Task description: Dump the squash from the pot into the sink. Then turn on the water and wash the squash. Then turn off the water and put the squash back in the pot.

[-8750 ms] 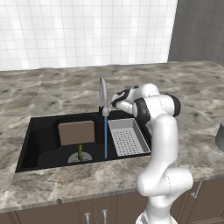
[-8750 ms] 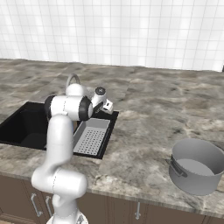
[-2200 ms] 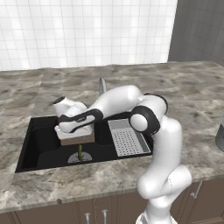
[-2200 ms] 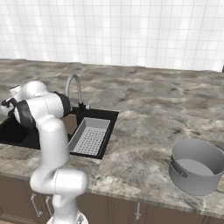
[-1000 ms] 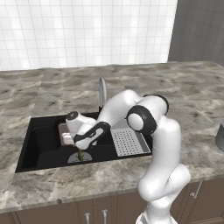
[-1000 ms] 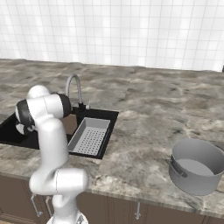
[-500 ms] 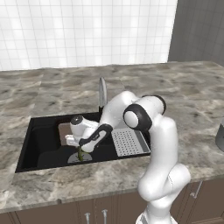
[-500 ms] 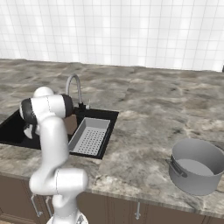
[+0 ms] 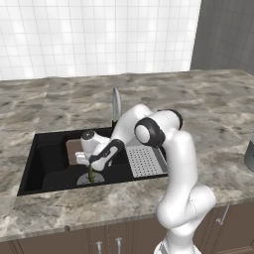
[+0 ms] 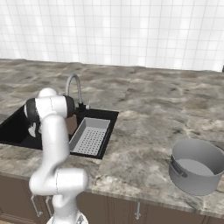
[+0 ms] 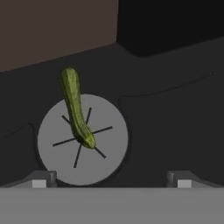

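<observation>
Moved: gripper [image 9: 90, 167] lowered from faucet [image 9: 116, 103] height into the sink [image 9: 49, 149], water stream gone.
Fingers: spread wide apart, nothing between them.
Squash [image 11: 75, 108]: lying across the round drain [image 11: 110, 140] on the sink floor, just ahead of the fingertips.
Pot [image 10: 195, 166]: empty on the counter [image 10: 148, 113], well apart.
Done: dump, wash, water off.
Left: grasp squash, carry back to pot.

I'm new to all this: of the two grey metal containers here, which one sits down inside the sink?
The perforated strainer tray, a shallow rectangle set in the sink's right side. The round pot stands out on the counter, far to the right.
</observation>
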Controlling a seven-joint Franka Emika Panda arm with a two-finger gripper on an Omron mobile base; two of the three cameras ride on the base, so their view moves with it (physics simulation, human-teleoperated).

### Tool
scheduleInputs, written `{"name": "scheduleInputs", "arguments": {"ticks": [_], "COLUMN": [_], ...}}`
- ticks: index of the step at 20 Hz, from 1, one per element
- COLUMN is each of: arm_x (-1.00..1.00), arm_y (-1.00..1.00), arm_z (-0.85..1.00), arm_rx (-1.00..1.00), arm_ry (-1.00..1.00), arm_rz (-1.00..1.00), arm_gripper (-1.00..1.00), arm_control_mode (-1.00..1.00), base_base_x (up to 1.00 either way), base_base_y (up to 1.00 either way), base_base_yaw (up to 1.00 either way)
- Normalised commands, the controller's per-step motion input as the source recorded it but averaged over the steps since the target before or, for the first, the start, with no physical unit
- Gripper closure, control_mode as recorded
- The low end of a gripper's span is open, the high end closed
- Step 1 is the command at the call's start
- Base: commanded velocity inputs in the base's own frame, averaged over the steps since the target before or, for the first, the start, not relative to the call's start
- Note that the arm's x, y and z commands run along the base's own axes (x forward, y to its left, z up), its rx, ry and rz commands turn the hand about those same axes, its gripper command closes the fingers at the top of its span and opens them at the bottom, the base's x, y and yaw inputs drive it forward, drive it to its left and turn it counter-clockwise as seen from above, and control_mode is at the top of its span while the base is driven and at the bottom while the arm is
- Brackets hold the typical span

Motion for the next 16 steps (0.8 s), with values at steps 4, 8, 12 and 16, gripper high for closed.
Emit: {"name": "scheduleInputs", "arguments": {"ticks": [4,8,12,16], "arm_x": [0.31,0.21,0.19,0.21], "arm_y": [0.0,0.0,0.0,0.01], "arm_z": [-0.2,-0.32,-0.32,-0.28], "arm_rx": [0.0,0.0,0.0,0.0], "arm_ry": [0.04,0.01,0.0,0.0], "arm_rz": [0.0,0.0,0.0,0.0], "arm_gripper": [-1.0,-1.0,-1.0,-1.0], "arm_control_mode": [-1.0,-1.0,-1.0,-1.0], "base_base_x": [0.0,0.0,0.0,0.0], "base_base_y": [0.0,0.0,0.0,0.0], "base_base_yaw": [0.0,0.0,0.0,0.0]}}
